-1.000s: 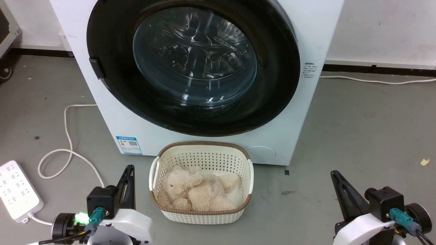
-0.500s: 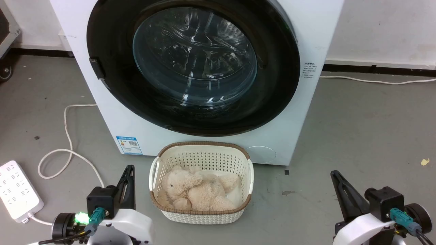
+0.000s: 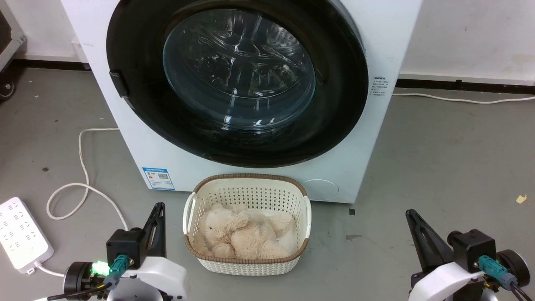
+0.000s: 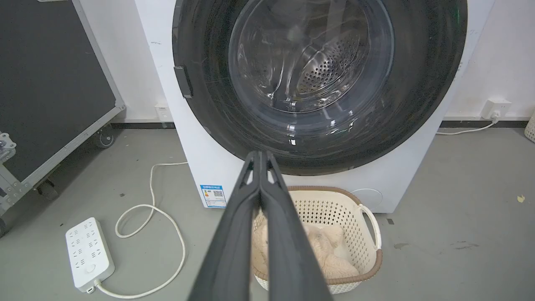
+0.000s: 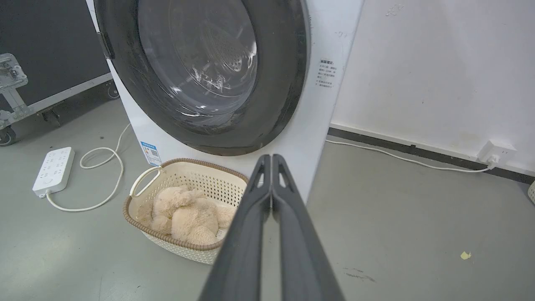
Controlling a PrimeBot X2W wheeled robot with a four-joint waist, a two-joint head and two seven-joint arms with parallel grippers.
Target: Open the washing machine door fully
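Left gripper (image 4: 259,155) jaws pressing together, pinching nothing. Right gripper (image 5: 271,158) same: fingers touching, empty. Both are held well above the grey floor (image 3: 439,167), flanking a cream basket (image 3: 246,177) with a plush toy (image 3: 238,236) lying inside. The washing machine door (image 3: 238,71) is sitting shut against the white washing machine (image 3: 384,37), just behind the basket and apart from both grippers.

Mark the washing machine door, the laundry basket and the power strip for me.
washing machine door (image 3: 238,71), head view, glass bowl centre.
laundry basket (image 3: 250,175), head view, brown far rim.
power strip (image 3: 21,232), head view, white top face.
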